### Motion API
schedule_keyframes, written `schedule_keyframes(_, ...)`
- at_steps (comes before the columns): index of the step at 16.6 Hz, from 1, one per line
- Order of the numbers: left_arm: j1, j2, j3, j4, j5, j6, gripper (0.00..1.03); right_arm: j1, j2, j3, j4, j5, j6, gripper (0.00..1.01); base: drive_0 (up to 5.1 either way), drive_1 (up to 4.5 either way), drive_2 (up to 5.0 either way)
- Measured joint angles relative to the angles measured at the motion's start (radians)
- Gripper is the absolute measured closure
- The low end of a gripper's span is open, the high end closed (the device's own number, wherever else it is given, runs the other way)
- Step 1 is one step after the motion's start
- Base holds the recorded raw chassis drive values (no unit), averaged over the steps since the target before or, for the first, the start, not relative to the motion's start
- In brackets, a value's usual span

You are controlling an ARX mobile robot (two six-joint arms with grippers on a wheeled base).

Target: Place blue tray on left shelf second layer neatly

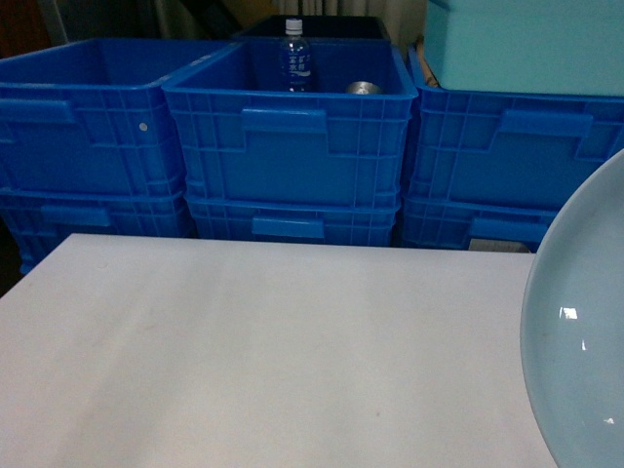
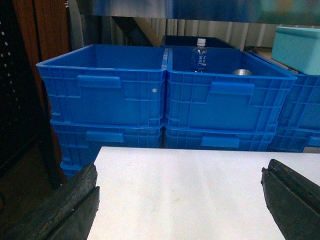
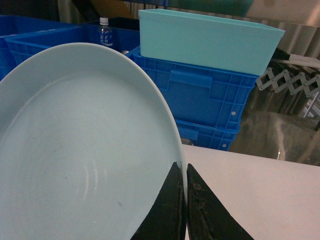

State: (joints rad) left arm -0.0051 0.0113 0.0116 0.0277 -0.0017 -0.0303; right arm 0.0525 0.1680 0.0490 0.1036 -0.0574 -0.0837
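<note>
Six deep dark-blue ribbed plastic crates (image 1: 292, 136) stand in three stacks of two behind a plain white matte table (image 1: 263, 361). One clear plastic water bottle (image 1: 295, 57) with a white cap and blue label stands upright in the middle top crate, near one shiny metal round object (image 1: 363, 88). One large teal smooth-walled box (image 3: 205, 40) sits on the right-hand stack. The single pale light-blue oval plastic tray (image 3: 80, 150) is smooth and glossy with a low raised rim, held tilted above the table's right side. The right gripper (image 3: 186, 197) pinches its rim between two dark fingers pressed close together. The left gripper (image 2: 182, 205) hangs over the table with its rough black fingers (image 2: 75, 200) spread wide, holding nothing.
</note>
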Motion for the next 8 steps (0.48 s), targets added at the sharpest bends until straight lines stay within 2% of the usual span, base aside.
schedule_keyframes(8, 0.000, 0.000, 0.000, 0.000, 0.000, 0.000, 0.05, 0.000, 0.000, 0.000, 0.000, 0.001, 0.000, 0.99, -1.7, -1.71, -1.7)
